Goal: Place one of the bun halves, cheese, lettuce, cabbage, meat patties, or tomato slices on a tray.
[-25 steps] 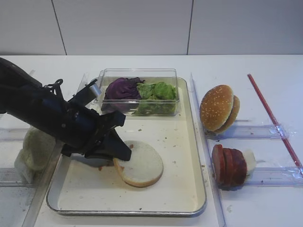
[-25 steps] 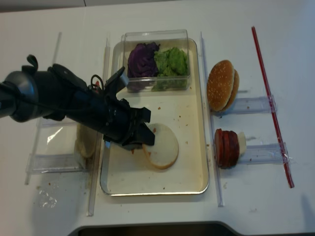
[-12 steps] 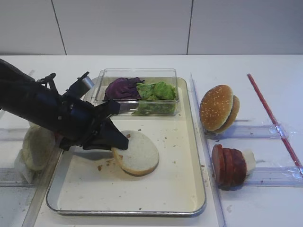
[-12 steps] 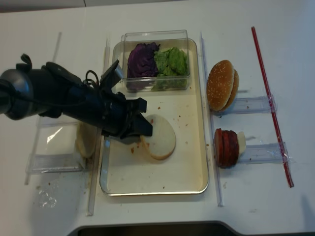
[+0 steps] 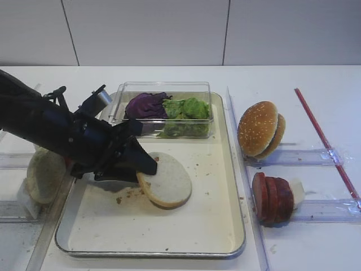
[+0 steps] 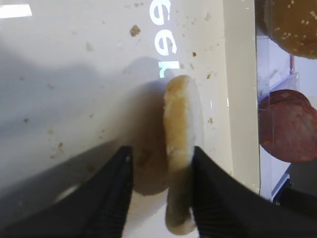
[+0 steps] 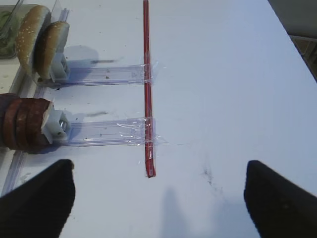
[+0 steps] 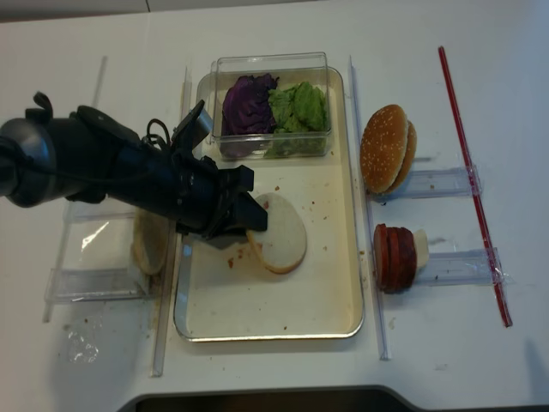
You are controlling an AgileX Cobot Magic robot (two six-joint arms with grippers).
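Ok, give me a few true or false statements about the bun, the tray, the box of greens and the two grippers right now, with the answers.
1. The bun half is over the tray, between the left gripper's fingers. True.
2. The lettuce and cabbage lie loose on the tray floor. False: both sit inside the clear box at the tray's far end.
3. The right gripper holds a tomato slice. False: its fingers stand wide apart over bare table with nothing between them.
4. The sesame bun stands outside the tray, on its right. True.
5. The red stick lies across the tray. False: it lies on the table at the far right.
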